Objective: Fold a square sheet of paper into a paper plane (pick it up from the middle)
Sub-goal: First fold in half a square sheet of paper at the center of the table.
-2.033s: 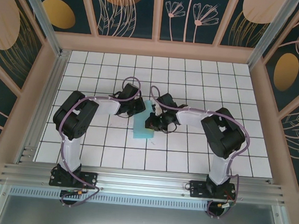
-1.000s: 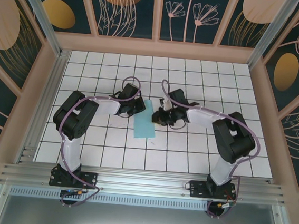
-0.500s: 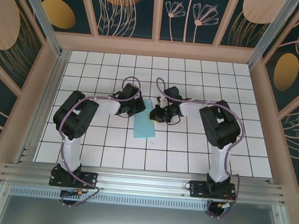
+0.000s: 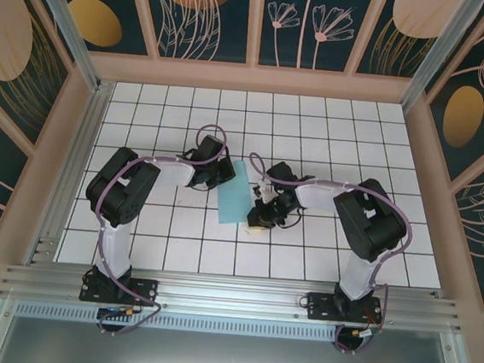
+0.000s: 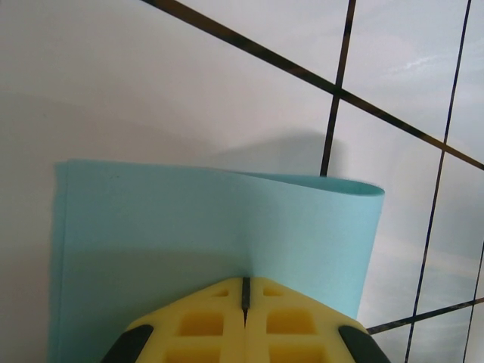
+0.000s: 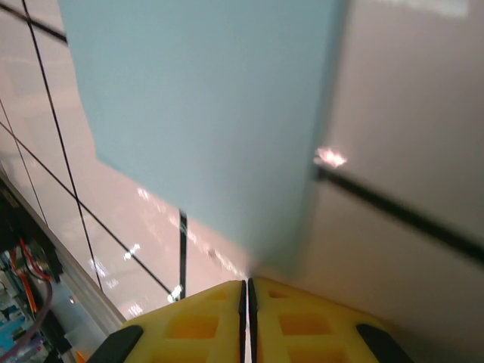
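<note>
The square sheet of paper [image 4: 236,193] is light turquoise and lies on the white grid table, folded over into a narrow rectangle. In the left wrist view its upper layer [image 5: 212,227] bows up a little at the far fold. My left gripper [image 4: 224,175] is shut, with its yellow tips [image 5: 245,291] resting on the sheet's left side. My right gripper [image 4: 258,221] is shut too, its tips [image 6: 246,287] just off the sheet's near right corner [image 6: 204,113], low over the table. A paper plane is out of view.
The grid table [image 4: 341,131] is ringed by a wooden frame with patterned walls [image 4: 206,24]. An aluminium rail [image 4: 231,296] carrying both arm bases runs along the near edge. Both arms reach inward towards the middle.
My right gripper has slid from the sheet's right edge towards me, down to its near right corner. The left gripper and the sheet have stayed in place.
</note>
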You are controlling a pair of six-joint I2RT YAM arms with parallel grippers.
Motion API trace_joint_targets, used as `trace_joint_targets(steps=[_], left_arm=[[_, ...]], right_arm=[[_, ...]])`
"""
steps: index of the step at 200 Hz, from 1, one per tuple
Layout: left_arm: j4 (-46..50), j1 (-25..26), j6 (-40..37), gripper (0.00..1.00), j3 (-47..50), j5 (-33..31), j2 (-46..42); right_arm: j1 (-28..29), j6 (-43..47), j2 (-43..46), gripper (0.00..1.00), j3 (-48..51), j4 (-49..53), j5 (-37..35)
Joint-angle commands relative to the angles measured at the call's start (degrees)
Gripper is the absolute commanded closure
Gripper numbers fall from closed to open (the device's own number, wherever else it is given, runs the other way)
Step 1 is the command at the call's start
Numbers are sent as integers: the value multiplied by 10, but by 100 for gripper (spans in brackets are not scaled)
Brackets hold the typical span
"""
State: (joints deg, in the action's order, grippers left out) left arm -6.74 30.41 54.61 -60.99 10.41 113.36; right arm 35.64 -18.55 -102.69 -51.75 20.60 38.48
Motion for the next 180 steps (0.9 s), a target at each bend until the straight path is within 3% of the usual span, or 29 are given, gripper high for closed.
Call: trace_joint_targets(steps=[1,38,68,105,132,180], left_arm=[[92,-8,-8,93,36,-64,33],[74,-5,-45,82,17,-17,-40],[63,-5,-49,72,15,10,-99],[47,-5,-14,74,57,-4,-147],[9,-3,14,77,103,23,-164],[10,7,18,80,120,26,-136]], right_arm=[[1,7,54,85,19,50,-17],[-34,-62,117,80,-43,-42,-18],[-64,-74,63,79,-103,-75,-55],[-64,-23,-52,81,-210,-51,-29],[-63,2,-115,81,-276,-24,-20],[-53,17,-157,82,-294,-11,2]])
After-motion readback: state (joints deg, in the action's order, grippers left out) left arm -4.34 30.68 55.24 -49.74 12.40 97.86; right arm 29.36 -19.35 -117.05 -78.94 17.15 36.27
